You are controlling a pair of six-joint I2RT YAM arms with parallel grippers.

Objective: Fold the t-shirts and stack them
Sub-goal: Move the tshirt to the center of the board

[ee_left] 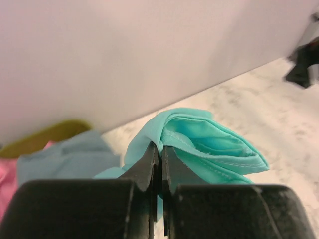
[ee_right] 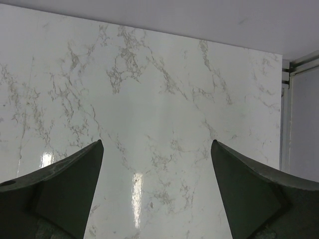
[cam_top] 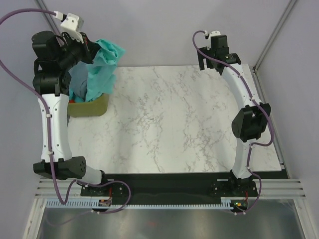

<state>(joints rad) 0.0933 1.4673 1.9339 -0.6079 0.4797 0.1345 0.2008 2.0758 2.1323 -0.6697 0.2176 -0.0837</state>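
Left tool [ee_left: 160, 164] fills the bottom of its wrist view, its two dark fingers pressed together with only a hairline gap, pinching a fold of the teal t-shirt [ee_left: 209, 144]

Teal t-shirt: bunched, hemmed edges curling out past the fingertips. From above it hangs from the tool at the far left corner of the worktop [cam_top: 189, 124], and its lower part drops into the olive-green bin [cam_top: 92, 108]

Grey-blue t-shirt [ee_left: 70, 157]: crumpled just beside the teal one, on its left in the wrist view, lying in the bin. The two look to be touching

Pink t-shirt [ee_left: 6, 174]: only a sliver at the left edge of the wrist view, next to the grey-blue cloth

Bin: sits on the left edge of the worktop, close under the left arm's wrist, with cloth heaped above its rim

Right tool [ee_right: 156, 144]: fingers spread wide, nothing between them, only bare marble below. From above, the right arm reaches to the far right corner of the worktop, well apart from the shirts and the bin
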